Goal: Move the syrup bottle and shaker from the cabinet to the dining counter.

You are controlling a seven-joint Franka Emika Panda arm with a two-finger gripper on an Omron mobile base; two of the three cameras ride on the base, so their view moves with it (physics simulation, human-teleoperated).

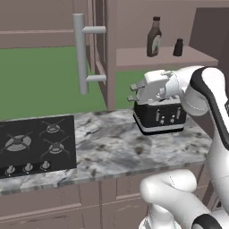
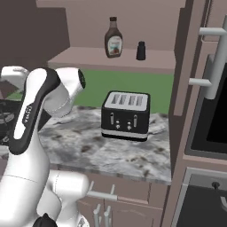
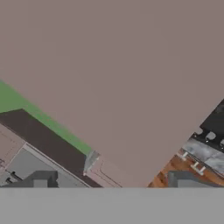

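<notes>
Two items stand on the cabinet (image 1: 134, 56) shelf: syrup bottle (image 1: 154, 37); shaker (image 1: 178, 47).

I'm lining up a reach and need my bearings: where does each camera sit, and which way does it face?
Left base view: behind the arm to its left, facing the stove, toaster and cabinet shelf; white arm rises lower right.
Right base view: behind to its right, facing the same counter; arm lower left.
Hand view: on the hand, facing a mauve panel; open claw tips at the bottom.
Both base views share toaster, syrup bottle and shaker.
</notes>
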